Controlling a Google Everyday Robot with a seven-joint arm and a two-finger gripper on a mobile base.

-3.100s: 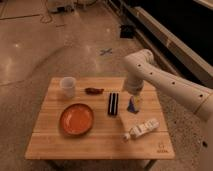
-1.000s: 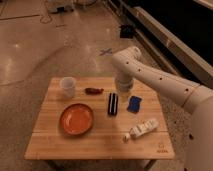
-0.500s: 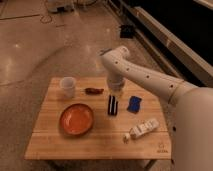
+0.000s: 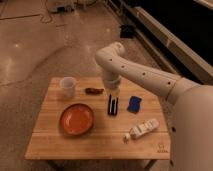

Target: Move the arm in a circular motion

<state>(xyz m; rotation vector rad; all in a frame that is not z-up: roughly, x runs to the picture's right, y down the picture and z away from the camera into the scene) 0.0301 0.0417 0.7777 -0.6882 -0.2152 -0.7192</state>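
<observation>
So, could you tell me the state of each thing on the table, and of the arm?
arm: bent, extended over the table.
gripper: pointing down above the black object.
cup: upright.
orange bowl: upright, seems empty.
white bottle: lying on its side.
blue object: lying flat.

Found on wooden table [image 4: 100, 144]: clear cup [image 4: 67, 86] far left, brown item [image 4: 93, 91] beside it, orange bowl [image 4: 77, 119] near left, black object [image 4: 113, 106] centre below the claw [image 4: 114, 96], blue packet [image 4: 134, 103] right, white bottle [image 4: 143, 129] near right.
</observation>
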